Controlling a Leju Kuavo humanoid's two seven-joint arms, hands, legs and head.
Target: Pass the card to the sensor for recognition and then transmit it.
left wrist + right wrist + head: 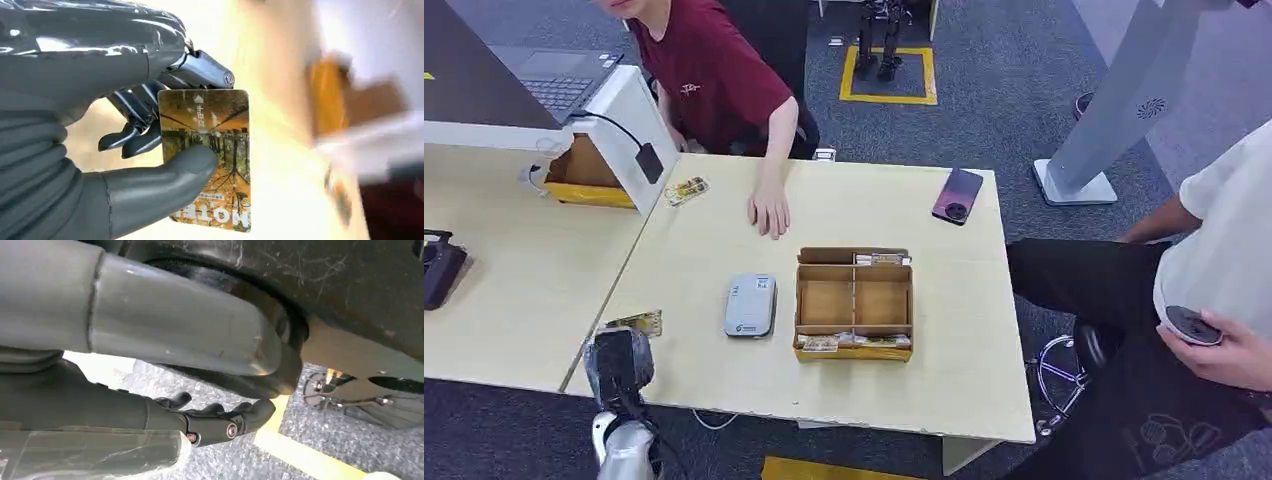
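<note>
My left hand (619, 365) hangs over the table's near left corner and pinches a hotel key card (636, 323). In the left wrist view the thumb of the left hand (150, 190) presses the card (220, 120), printed with an orange tree scene, against the darker fingers. The grey card sensor (750, 304) lies flat on the table, to the right of that hand and a little farther in. My right hand (215, 422) hangs above the grey floor with its fingers loosely apart and nothing in them.
A wooden compartment box (854, 303) with cards along its edges sits right of the sensor. A person in red rests a hand (769, 212) on the table; another card (686, 190) and a phone (957, 195) lie farther back. A seated person (1214, 300) is at the right.
</note>
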